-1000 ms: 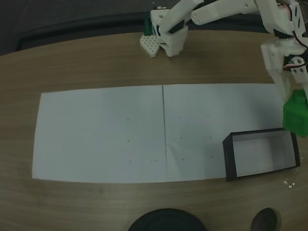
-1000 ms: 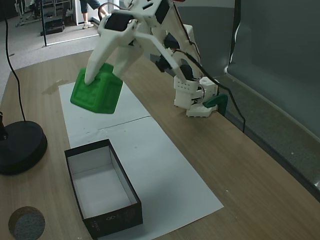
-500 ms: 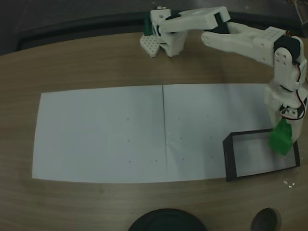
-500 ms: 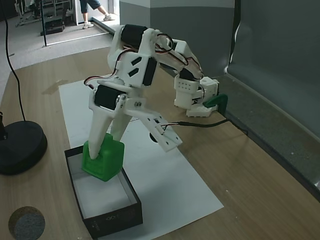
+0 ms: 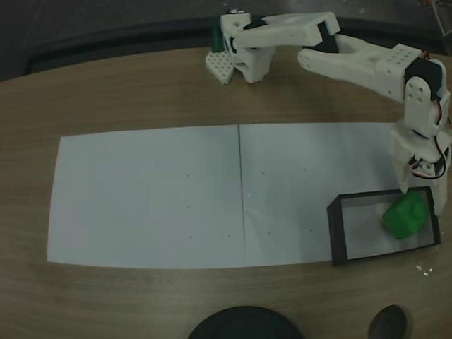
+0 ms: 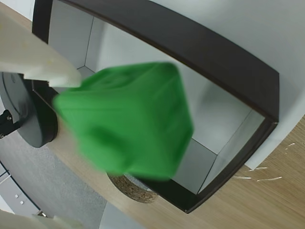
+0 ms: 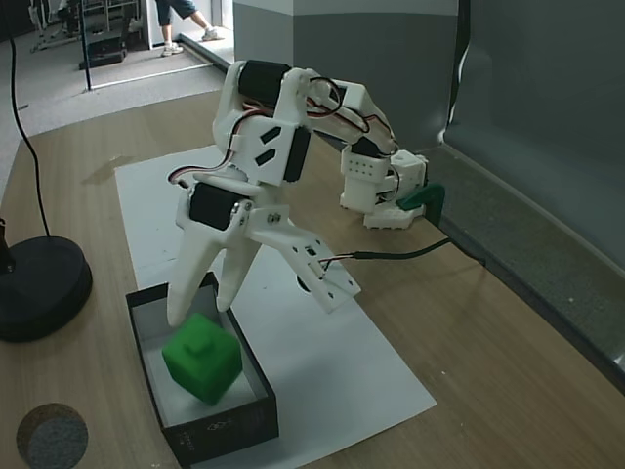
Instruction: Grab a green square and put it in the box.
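— Where do we have room to pass?
— Over the white paper (image 5: 148,198), wide and bare.
— And what blocks us?
— The box (image 7: 241,420) walls, the green square (image 7: 202,358) inside, and the black round base (image 7: 41,286) just beside.

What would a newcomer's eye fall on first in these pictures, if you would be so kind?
The bright green block, tilted inside the black box near the table's front edge in a fixed view. Next, the white arm bending down over it, its end effector open just above the block. In the wrist view the block is a large green blur over the box.
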Robot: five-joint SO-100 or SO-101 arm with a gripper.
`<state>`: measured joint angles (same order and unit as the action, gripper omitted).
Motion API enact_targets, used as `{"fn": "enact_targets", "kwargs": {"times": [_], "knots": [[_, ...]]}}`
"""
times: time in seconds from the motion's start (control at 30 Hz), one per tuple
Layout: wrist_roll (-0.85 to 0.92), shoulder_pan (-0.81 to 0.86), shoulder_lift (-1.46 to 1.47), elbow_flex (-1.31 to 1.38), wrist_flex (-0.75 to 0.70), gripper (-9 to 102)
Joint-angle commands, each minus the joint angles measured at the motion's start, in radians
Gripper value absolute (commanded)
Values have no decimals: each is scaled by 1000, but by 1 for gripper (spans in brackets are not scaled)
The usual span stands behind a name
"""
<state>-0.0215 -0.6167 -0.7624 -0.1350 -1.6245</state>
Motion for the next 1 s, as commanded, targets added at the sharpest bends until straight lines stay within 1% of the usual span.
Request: {"fn": "enact_targets", "kwargs": {"times": [0.0,0.1,0.17,0.27,0.3,0.33,0.5,0.6,0.7,0.87,0.97], "knots": [[-5,9,-54,18,6,28],[-8,9,-72,20,-2,27],[-8,9,-114,20,-38,24],[-3,11,-239,21,-101,11],[-2,21,-316,14,-107,4],[0,41,-380,6,-107,0],[0,147,-710,3,-109,0],[0,235,-925,-64,-110,0],[0,319,-1161,-247,-109,0],[0,411,-1565,-709,-100,0],[0,449,-1798,-973,-63,0]]}}
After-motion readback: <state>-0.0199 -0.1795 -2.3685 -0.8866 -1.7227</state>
